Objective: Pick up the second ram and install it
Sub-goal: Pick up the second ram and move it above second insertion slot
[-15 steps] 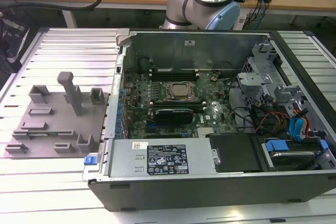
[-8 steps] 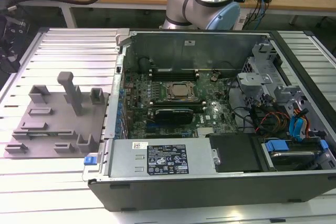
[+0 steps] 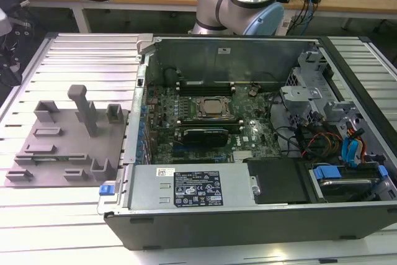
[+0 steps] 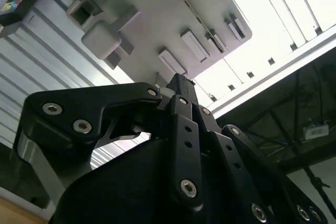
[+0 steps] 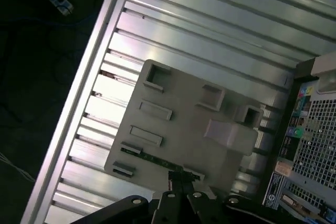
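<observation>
The ram (image 5: 152,157) is seen lying in a slot along one edge of the grey tray (image 5: 178,114) on the bench (image 5: 210,35). The tool (image 5: 179,176) is held over that edge, closed up, with nothing in it. The ram is judged light, thin, stiff and easily broken. It is best taken by its long flat sides, near the middle.

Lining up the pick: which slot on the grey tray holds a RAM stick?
The long one just past the gripper in the first wrist view: it holds the slim green ram; the others show bare grey plastic.
</observation>
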Motion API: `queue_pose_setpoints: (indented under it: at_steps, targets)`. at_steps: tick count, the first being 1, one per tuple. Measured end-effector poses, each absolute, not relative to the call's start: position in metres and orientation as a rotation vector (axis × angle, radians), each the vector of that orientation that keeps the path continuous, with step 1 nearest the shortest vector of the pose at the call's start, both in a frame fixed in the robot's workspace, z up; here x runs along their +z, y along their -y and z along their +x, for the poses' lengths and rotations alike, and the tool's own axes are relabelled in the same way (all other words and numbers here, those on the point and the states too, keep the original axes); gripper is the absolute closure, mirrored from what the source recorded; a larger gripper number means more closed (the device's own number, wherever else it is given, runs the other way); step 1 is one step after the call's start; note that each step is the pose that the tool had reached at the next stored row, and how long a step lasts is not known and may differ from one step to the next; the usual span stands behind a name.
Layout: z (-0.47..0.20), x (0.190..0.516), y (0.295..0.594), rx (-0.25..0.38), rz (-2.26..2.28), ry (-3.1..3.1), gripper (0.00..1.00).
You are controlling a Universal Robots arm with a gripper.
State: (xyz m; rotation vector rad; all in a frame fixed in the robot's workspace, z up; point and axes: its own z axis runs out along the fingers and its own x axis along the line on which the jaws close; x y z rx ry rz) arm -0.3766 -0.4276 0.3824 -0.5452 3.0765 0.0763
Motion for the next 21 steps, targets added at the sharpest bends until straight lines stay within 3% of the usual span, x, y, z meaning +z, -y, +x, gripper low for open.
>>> queue_pose_setpoints:
  at_steps: [21]
  targets:
    - [-0.3766, 0.3824, 0.4276, 0.080, -1.092, -2.937, 0.92]
